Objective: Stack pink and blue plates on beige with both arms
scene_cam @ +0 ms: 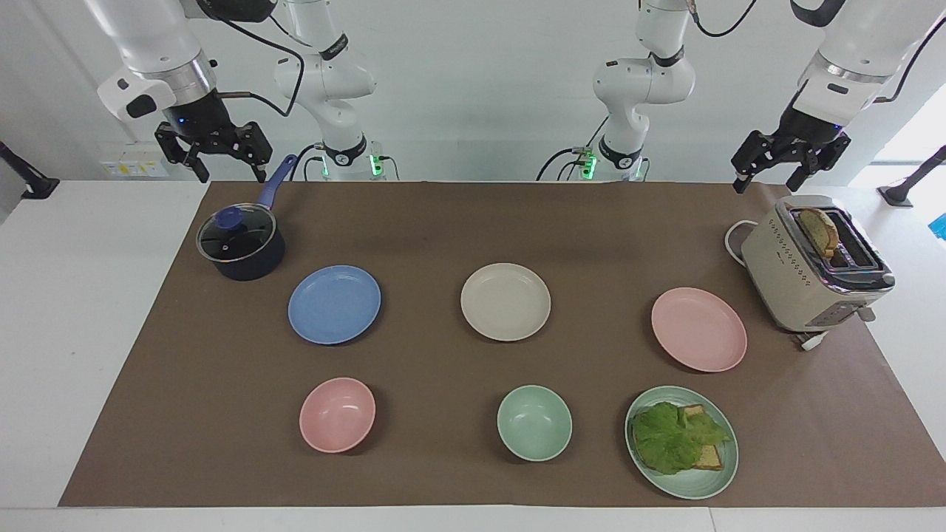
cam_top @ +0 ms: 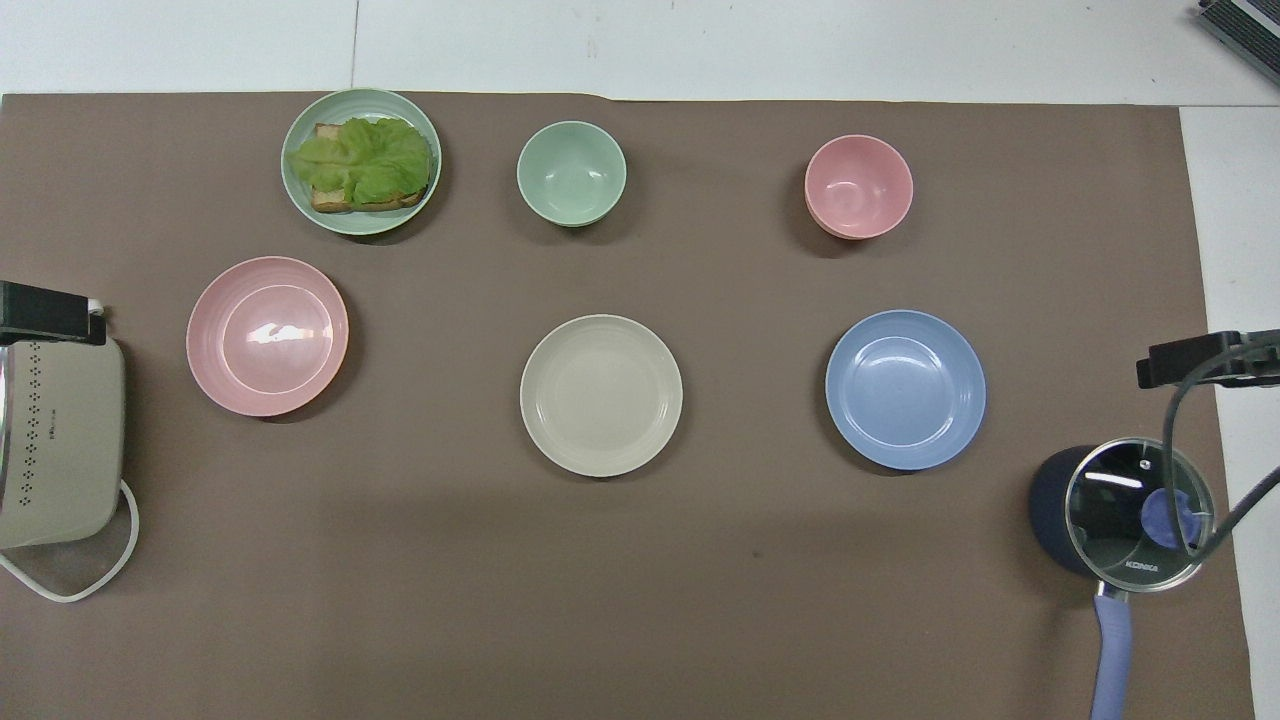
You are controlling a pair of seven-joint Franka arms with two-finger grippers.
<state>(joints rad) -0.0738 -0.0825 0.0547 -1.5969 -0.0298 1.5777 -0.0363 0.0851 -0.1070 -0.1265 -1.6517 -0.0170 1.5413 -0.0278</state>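
Three plates lie in a row on the brown mat. The beige plate [scene_cam: 505,301] [cam_top: 601,395] is in the middle. The blue plate [scene_cam: 334,304] [cam_top: 905,389] lies toward the right arm's end and the pink plate [scene_cam: 698,329] [cam_top: 267,335] toward the left arm's end. All three are bare and apart from one another. My right gripper [scene_cam: 231,174] hangs open and holds nothing, up over the mat's edge beside the pot. Above the toaster, my left gripper [scene_cam: 766,182] is raised, open and not holding anything.
A dark blue lidded pot [scene_cam: 241,244] stands nearer the robots than the blue plate. A beige toaster [scene_cam: 813,264] with a bread slice stands beside the pink plate. Farther out are a pink bowl [scene_cam: 337,414], a green bowl [scene_cam: 533,423] and a green plate [scene_cam: 706,480] carrying lettuce and toast.
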